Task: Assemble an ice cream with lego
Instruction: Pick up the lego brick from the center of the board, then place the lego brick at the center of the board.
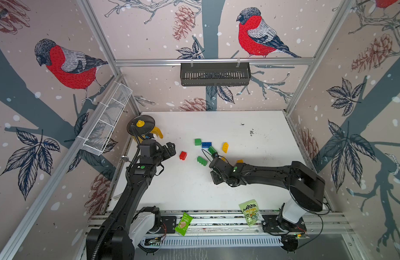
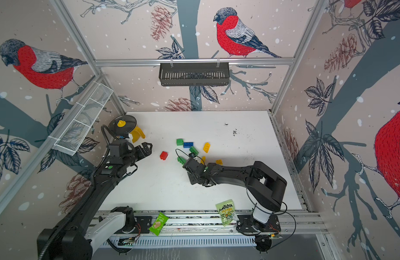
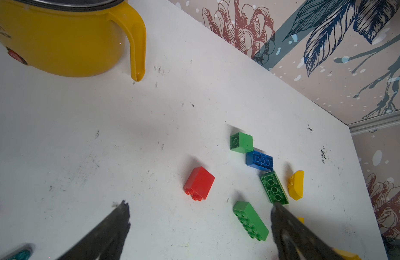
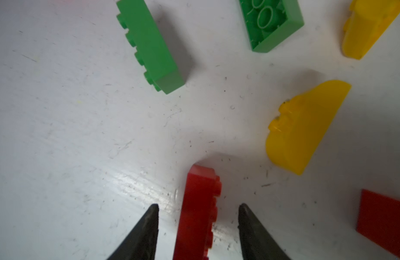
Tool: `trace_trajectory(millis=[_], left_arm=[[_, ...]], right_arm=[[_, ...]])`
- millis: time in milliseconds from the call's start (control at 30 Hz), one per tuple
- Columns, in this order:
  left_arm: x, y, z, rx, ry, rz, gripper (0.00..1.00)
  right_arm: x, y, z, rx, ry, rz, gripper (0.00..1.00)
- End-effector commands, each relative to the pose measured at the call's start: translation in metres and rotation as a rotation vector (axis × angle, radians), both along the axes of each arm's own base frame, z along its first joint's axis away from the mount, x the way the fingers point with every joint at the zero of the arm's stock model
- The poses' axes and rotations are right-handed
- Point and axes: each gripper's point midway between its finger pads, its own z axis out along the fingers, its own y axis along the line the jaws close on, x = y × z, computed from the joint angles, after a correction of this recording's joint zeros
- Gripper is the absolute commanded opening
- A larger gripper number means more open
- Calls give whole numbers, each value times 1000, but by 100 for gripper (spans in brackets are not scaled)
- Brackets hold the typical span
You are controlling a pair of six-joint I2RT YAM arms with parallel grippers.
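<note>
White tabletop (image 1: 183, 191) strewn with loose lego (image 1: 206, 144), none seen joined, so nearly the whole ice cream left to build; left gripper (image 3: 200, 203) spread wide and empty near a red block (image 1: 183, 155); right gripper (image 4: 199, 205) parted astride another red brick (image 4: 201, 186), seemingly not yet pinching it.

A lidded yellow pot (image 3: 59, 40) stands on the white table (image 1: 194, 193). 1 green wafer packet (image 1: 183, 223) and 1 Himalaya packet (image 1: 250, 211) lie at the front rail (image 1: 217, 219).

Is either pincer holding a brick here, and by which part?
Nothing is held. The right pincer straddles a red brick, with a visible gap at each fingertip; the left pincer is open and empty.
</note>
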Motion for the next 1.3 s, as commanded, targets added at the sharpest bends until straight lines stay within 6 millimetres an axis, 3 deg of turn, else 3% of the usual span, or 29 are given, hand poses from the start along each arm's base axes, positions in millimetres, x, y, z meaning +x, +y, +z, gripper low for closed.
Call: trace_trajectory(millis=[0, 233, 567, 800, 867, 1000, 1133, 1267], left_arm=[[0, 1, 3, 5, -19, -5, 97], [-1, 1, 6, 10, -35, -6, 97], [-2, 0, 6, 10, -33, -13, 97], [-3, 2, 7, 15, -32, -5, 97], [-5, 2, 7, 10, -29, 0, 97], [-8, -1, 4, -22, -30, -5, 97], [-9, -1, 2, -14, -40, -5, 97], [-9, 1, 1, -4, -40, 1, 97]], right_arm=[[3, -9, -6, -67, -5, -27, 52], [4, -1, -13, -92, 5, 3, 40], [10, -8, -19, -224, -14, 9, 28], [25, -56, -3, -550, -99, -71, 22], [24, -72, -12, -660, -91, -82, 22], [19, -85, -36, -737, -59, -79, 18], [20, -82, -37, -749, -84, -87, 17], [14, -57, -43, -711, -91, -49, 24]])
